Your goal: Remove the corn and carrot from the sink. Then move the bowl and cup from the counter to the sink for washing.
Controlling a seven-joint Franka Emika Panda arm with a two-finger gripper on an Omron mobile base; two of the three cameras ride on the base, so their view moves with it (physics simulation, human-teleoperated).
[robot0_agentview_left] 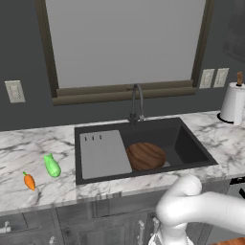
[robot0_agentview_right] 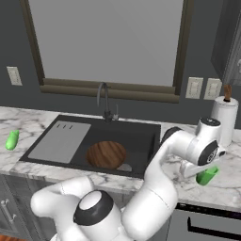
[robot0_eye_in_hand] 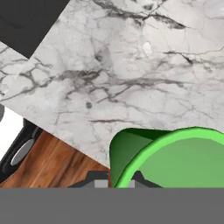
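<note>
The green cup [robot0_agentview_right: 206, 176] hangs tilted in the robot's gripper [robot0_agentview_right: 203, 170], jaws pinched tight on its rim, over the marble counter [robot0_agentview_right: 221, 188] to the right of the sink [robot0_agentview_right: 141, 134]. In the hand view the cup [robot0_eye_in_hand: 175, 157] crowds the 5 o'clock corner, its mouth toward the lens, with a black corner of the basin at 10 o'clock. The wooden bowl [robot0_agentview_right: 106, 154] already lies in the basin, below the faucet [robot0_agentview_right: 103, 101]; the corn [robot0_agentview_left: 52, 165] and the carrot [robot0_agentview_left: 29, 181] rest side by side on the counter at the sink's 9 o'clock. Only the cup appears left to deliver. Doing it well likely means carrying it toward 9 o'clock high enough to clear the sink's rim, lowering it beside the bowl rather than onto it, and releasing only once it is low in the basin, since a thin rim grip on a tilted cup could slip.
</note>
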